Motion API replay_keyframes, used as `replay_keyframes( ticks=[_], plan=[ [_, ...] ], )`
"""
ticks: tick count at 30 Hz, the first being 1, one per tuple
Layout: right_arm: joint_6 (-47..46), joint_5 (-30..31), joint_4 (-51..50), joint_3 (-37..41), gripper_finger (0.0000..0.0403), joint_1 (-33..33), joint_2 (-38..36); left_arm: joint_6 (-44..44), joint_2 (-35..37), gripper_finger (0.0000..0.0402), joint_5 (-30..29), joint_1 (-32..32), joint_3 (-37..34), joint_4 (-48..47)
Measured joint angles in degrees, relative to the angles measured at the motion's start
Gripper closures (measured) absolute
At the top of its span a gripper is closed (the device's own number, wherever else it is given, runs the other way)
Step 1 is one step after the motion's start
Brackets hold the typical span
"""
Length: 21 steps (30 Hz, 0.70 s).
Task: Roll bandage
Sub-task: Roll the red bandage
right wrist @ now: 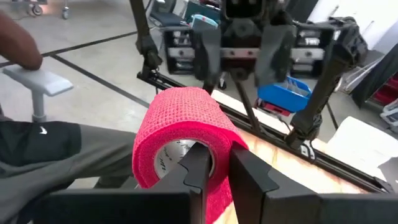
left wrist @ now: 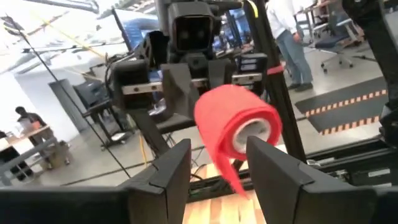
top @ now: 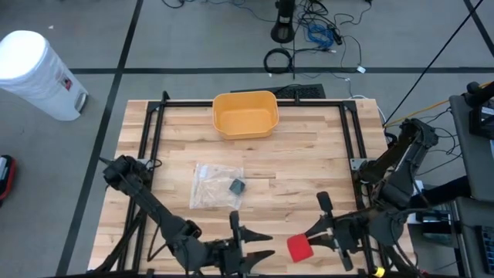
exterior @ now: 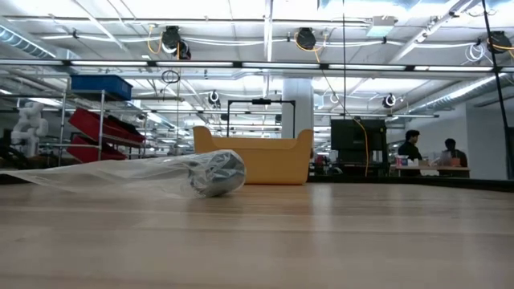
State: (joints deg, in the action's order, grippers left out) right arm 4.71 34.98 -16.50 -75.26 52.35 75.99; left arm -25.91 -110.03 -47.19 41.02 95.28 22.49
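Workshop clutter and a few people fill the background, but what matters sits at the near edge of the wooden tabletop point(top: 309, 154). A red bandage roll point(top: 300, 247) is held up there between the two arms. The right hand point(top: 320, 232) has it: its fingers are pinched onto the wall of the roll, one seeming to reach into the hollow white core, as the right wrist view shows point(right wrist: 183, 140). The roll's axis runs roughly along the line between the two hands, so its open end faces the left hand point(top: 258, 245).

That left hand is spread, empty, just beside the roll, its fingers point(left wrist: 171, 171) framing it without touching. A short red tail seems to hang from the roll toward the tabletop. I'd say the next move turns on the left hand catching that tail, since it is nearer the loose end.

Farther back lie a clear bag with something dark inside point(top: 218, 185) and a yellow bin point(top: 245, 113), both well apart from the hands.
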Motion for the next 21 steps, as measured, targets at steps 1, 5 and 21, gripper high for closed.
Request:
replay_keyframes(
  ticks=[1,5,21],
  plan=[
    [-0.1,-0.02,-0.03,0.0,0.0362,0.26,-0.08,-0.18,0.12,0.0239,0.36,-0.22,-0.58,0.44],
    [0.49,0.0,0.55,-0.01,0.0362,0.69,-0.26,3.85,-0.01,0.0239,9.89,-3.81,-5.1,2.95],
    [-0.53,3.27,-2.72,0.0,0.0362,0.62,-0.48,3.01,22.74,0.024,0.84,-5.52,-32.58,15.44]
  ],
)
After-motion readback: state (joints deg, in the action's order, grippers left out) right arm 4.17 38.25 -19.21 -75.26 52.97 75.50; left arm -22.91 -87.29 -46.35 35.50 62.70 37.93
